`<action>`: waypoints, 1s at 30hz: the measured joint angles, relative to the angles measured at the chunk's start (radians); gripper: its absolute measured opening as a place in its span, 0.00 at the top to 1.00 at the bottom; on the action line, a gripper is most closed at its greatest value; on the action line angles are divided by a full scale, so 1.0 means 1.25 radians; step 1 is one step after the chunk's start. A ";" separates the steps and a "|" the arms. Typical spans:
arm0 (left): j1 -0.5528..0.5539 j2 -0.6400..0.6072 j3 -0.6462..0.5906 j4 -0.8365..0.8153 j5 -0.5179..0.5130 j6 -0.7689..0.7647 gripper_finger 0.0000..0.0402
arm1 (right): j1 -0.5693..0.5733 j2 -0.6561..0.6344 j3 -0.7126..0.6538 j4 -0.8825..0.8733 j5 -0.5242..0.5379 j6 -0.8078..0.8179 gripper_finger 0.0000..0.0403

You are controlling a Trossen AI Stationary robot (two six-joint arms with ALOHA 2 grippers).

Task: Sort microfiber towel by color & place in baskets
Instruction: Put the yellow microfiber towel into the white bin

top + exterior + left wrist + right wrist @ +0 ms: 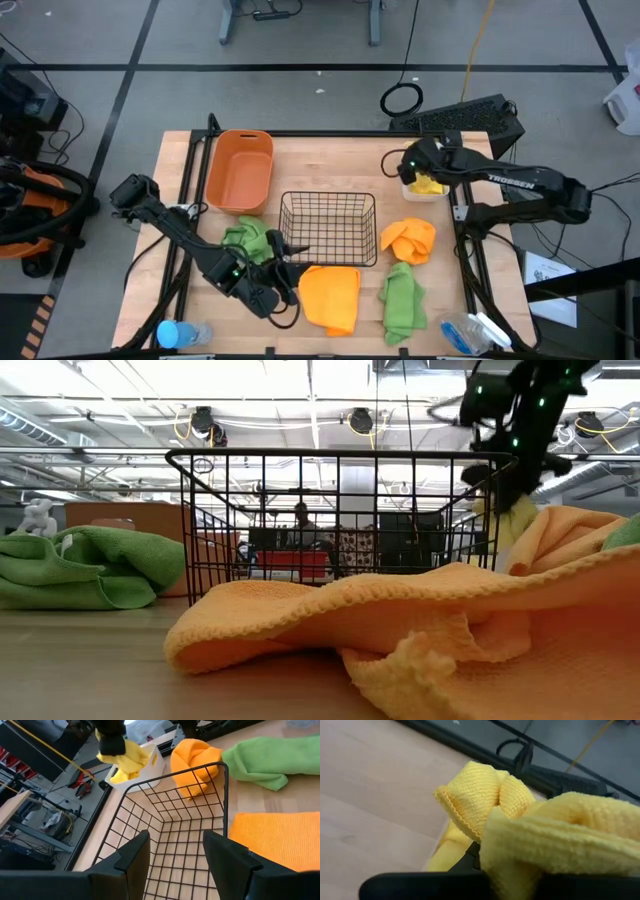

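High view: right gripper (413,170) (yellow towel (428,184))

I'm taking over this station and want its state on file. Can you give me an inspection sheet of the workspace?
Surface: wooden table, dry.
Job's things: orange tub empty; black wire basket empty; white bin holds yellow towel; green towels and, orange towels and loose.
Clutter: blue-capped bottle, plastic wrapper.
Grippers: left gripper jaws open by basket; right gripper shut on yellow towel over bin.
Cables: coil on floor.
Surroundings: black box.
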 joint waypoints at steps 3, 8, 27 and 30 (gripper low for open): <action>0.000 0.000 0.000 0.004 0.000 -0.002 0.53 | -0.036 0.020 -0.029 0.028 -0.001 -0.013 0.97; 0.000 0.000 0.000 0.005 0.001 -0.002 0.53 | -0.082 0.067 -0.044 0.061 -0.008 -0.031 0.97; 0.000 0.000 0.000 0.003 0.060 -0.023 0.53 | -0.135 0.207 -0.045 0.106 -0.124 -0.058 0.68; 0.000 0.000 0.000 0.003 0.060 -0.024 0.53 | -0.133 0.169 -0.045 0.094 -0.129 -0.058 0.59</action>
